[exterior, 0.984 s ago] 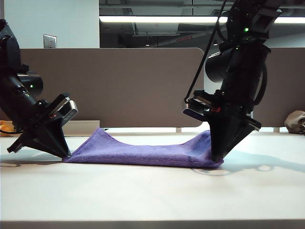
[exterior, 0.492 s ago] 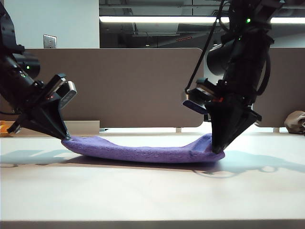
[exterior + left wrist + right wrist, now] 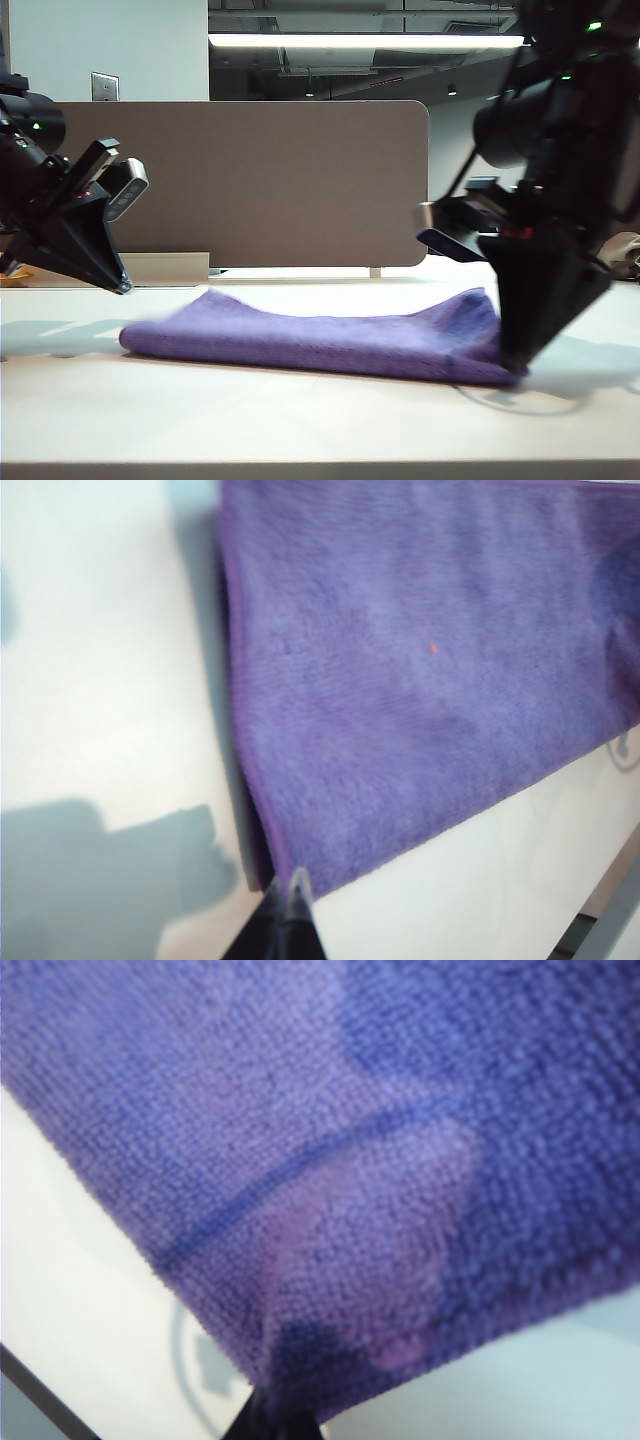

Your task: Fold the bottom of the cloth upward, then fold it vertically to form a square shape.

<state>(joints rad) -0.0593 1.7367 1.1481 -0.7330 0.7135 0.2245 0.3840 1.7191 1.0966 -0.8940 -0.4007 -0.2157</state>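
Observation:
The purple cloth (image 3: 320, 340) lies folded in a long low band across the white table (image 3: 300, 420). My right gripper (image 3: 515, 365) points down at its right end and is shut on the cloth (image 3: 350, 1160), which bunches at the closed tips (image 3: 285, 1415). My left gripper (image 3: 122, 288) is shut and hangs a little above the cloth's left end, with bare table showing between tip and fabric. Seen from the left wrist, the closed tip (image 3: 292, 890) sits just off a corner of the cloth (image 3: 420, 680), which rests flat.
A brown partition panel (image 3: 250, 180) stands behind the table's far edge. A tan object (image 3: 628, 255) sits at the far right back. The table's front edge runs along the bottom of the exterior view.
The right gripper moved right and nearer the camera, dragging the cloth's right end along. The left gripper rose and drew back left; the cloth's left end dropped from it onto the table.

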